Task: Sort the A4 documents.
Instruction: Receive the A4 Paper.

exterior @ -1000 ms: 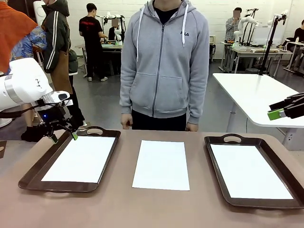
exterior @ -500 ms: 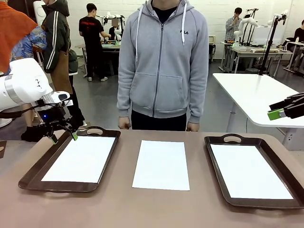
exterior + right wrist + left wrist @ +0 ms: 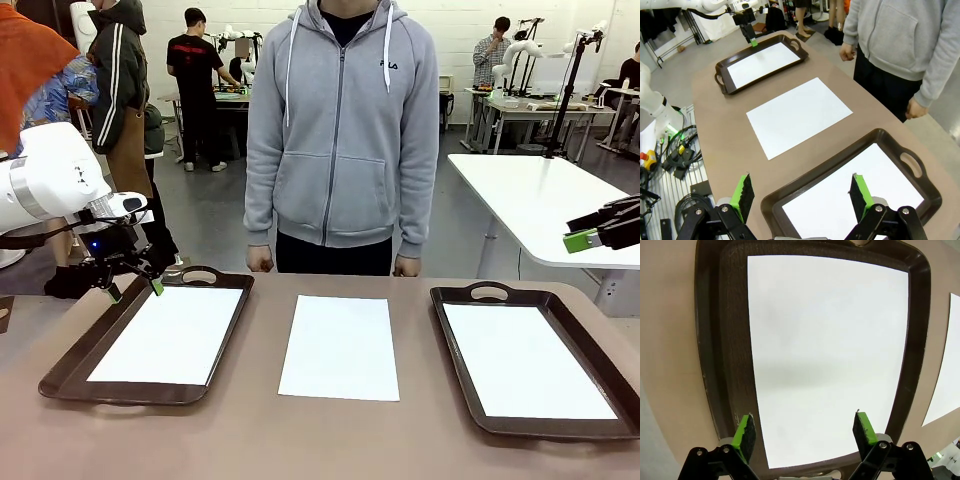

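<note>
Three A4 documents lie on the table. One white sheet point(image 3: 172, 333) rests in the left brown tray point(image 3: 70, 365), another point(image 3: 524, 360) in the right brown tray point(image 3: 455, 375), and a third point(image 3: 340, 346) lies bare in the middle of the table. My left gripper point(image 3: 133, 289) hovers open above the left tray; in the left wrist view its gripper point(image 3: 806, 434) frames that sheet point(image 3: 825, 350). My right gripper point(image 3: 580, 240) hangs open high at the right edge, above the right tray point(image 3: 790, 192) and its sheet point(image 3: 860, 192). Neither holds anything.
A person in a grey hoodie point(image 3: 340, 130) stands at the far side of the table, hands point(image 3: 260, 260) down at the edge. A white table point(image 3: 540, 200) stands behind at right. Bare tabletop point(image 3: 330, 440) stretches along the near edge.
</note>
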`<state>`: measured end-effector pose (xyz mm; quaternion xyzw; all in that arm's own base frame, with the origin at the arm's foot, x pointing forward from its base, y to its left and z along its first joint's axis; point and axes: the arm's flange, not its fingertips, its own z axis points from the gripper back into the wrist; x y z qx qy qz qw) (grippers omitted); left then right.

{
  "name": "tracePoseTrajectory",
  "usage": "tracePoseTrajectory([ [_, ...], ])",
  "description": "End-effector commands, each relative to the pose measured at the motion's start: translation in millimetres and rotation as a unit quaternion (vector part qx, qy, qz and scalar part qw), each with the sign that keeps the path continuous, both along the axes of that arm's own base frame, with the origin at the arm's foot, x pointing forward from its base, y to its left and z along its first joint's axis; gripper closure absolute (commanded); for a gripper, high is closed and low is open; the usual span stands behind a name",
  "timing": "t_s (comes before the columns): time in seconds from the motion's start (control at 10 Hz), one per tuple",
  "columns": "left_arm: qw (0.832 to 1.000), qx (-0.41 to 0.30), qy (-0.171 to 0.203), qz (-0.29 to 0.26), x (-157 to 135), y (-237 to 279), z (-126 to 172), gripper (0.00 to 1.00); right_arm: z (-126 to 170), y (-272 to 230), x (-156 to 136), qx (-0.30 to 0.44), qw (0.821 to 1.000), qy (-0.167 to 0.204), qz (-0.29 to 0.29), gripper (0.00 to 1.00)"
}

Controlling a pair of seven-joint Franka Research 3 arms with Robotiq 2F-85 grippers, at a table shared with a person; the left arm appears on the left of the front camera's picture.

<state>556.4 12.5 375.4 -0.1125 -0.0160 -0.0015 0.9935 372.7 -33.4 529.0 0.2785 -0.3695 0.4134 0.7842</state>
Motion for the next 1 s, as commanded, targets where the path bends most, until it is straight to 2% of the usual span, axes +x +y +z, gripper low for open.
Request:
tracePoseTrajectory([
  [0.0, 1.0, 0.004, 0.003, -0.006, -1, 1, 0, 0.0, 0, 0, 0, 0.001, 1.0, 0.0, 0.001, 0.0],
  [0.4, 1.0, 0.0, 0.0, 0.0, 0, 0, 0, 0.0, 0, 0, 0, 0.001, 1.0, 0.0, 0.001, 0.0],
  [0.5, 0.999, 0.012, -0.031, -0.028, 6, -20, 14, 0.0, 0, 0, 0, 0.001, 1.0, 0.0, 0.001, 0.0],
  [0.6, 0.995, 0.019, -0.081, -0.046, 0, -28, 41, 0.0, 0, 0, 0, 0.001, 1.0, 0.0, 0.001, 0.0],
  [0.9, 0.967, 0.016, -0.239, -0.09, -49, -10, 137, 0.0, 0, 0, 0, 0.001, 1.0, 0.0, 0.001, 0.0],
])
